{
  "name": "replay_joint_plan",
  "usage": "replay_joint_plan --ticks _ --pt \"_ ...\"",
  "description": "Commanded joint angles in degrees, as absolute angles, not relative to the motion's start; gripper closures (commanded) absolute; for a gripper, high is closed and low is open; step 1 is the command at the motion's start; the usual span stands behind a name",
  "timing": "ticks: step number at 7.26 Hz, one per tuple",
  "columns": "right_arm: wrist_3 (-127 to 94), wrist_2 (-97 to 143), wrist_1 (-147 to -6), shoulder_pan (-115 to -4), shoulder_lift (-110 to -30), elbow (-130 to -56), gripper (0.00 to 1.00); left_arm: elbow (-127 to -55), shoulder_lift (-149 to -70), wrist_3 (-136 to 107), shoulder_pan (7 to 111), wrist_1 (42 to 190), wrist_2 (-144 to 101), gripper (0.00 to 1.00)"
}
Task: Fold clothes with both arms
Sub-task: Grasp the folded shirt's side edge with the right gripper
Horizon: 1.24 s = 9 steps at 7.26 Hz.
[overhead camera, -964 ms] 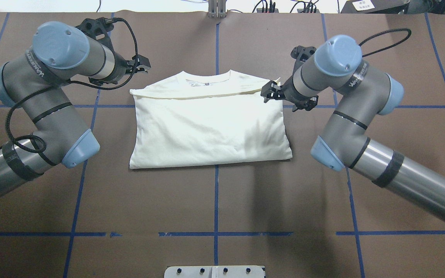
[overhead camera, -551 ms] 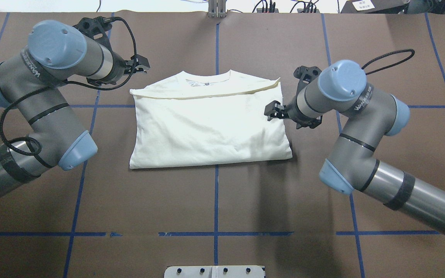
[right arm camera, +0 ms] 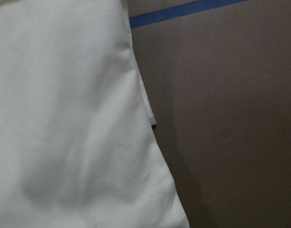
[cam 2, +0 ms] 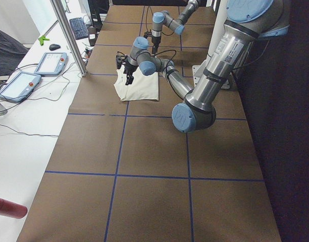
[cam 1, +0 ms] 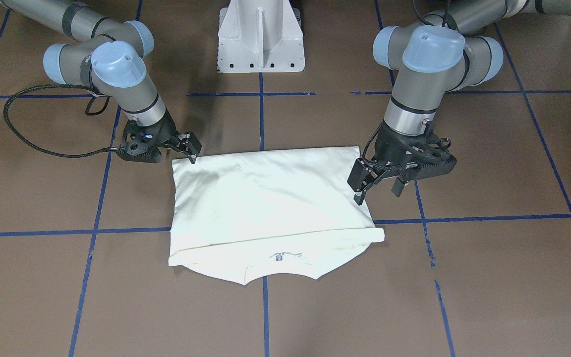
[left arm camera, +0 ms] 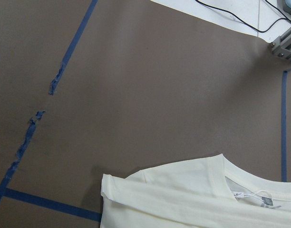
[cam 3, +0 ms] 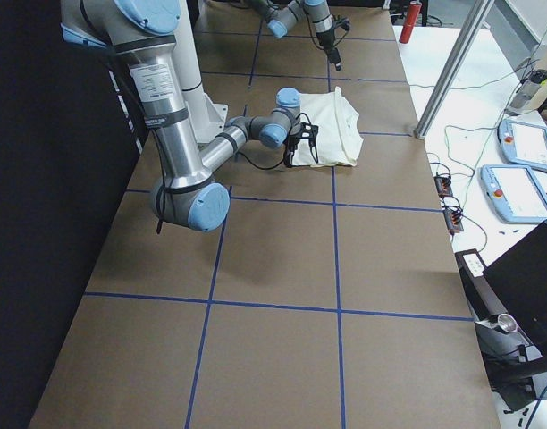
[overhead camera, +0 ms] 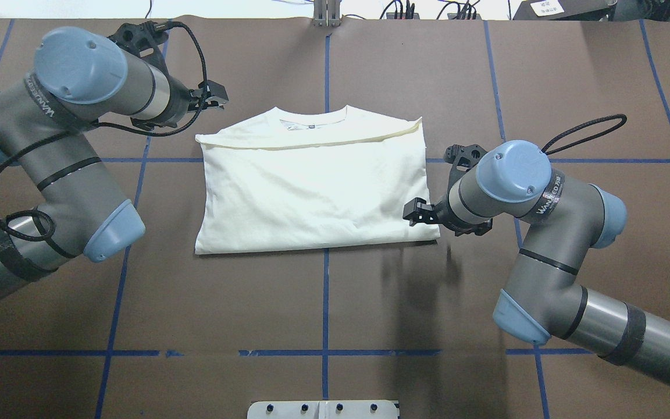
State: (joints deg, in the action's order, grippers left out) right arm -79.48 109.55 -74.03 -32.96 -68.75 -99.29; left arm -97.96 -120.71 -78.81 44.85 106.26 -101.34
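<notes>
The right gripper point(cam 1: 194, 151) sits low at the T-shirt's robot-side corner, on the robot's right, its black fingertips just beside the cloth edge. Its jaws are parted; no cloth shows between them. The left gripper point(cam 1: 377, 194) has its jaws spread and empty. It hovers off the T-shirt's opposite corner, by the collar end on the robot's left, clear of the fabric.

The cream-white T-shirt point(overhead camera: 312, 186) lies flat on the brown table point(overhead camera: 323, 302), folded into a rough rectangle with the plain side up. No print shows except a small label at the collar. The collar point(overhead camera: 312, 119) points away from the robot, and a folded edge runs across the T-shirt just below it. The side nearest the right gripper flares outward slightly toward the robot-side corner.

The step in hand appears to be reaching for corners ahead of a further fold.

- The right gripper should come down onto the corner itself and close on every layer, not only the top one.
- The left gripper likely needs to descend to its own corner of the T-shirt before any lift begins.
- Both corners should rise together and travel low, keeping the edge between them lightly taut so the layers beneath do not slide apart.
</notes>
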Motion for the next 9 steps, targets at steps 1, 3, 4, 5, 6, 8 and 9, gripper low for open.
replay_joint_plan --ticks 1,3,4,5,6,8,9 --pt "-79.37 109.60 -74.09 -32.87 -68.64 -97.91 0.03 -98.00 -120.67 -78.84 44.74 106.26 -101.34 0.00" --pt "-78.75 109.69 -74.00 -33.22 -68.12 -96.86 0.22 -98.00 -120.67 -78.84 44.74 106.26 -101.34 0.00" --pt "-78.66 109.77 -74.00 -33.22 -67.85 -96.59 0.51 -98.00 -120.67 -78.84 44.74 106.26 -101.34 0.00" --pt "-78.58 109.86 -74.00 -33.22 -67.76 -96.50 0.71 -97.91 -120.59 -78.84 44.74 106.26 -101.34 0.00" --pt "-78.57 109.86 -74.00 -33.22 -67.68 -96.50 0.80 -97.82 -120.59 -78.75 44.65 106.26 -101.34 0.00" --pt "-78.57 110.13 -73.92 -33.22 -67.59 -96.59 1.00 -97.47 -120.59 -78.75 44.65 106.35 -101.34 0.00" --pt "-78.57 110.21 -73.92 -33.22 -67.50 -96.68 1.00 -97.30 -120.67 -78.75 44.56 106.35 -101.25 0.00"
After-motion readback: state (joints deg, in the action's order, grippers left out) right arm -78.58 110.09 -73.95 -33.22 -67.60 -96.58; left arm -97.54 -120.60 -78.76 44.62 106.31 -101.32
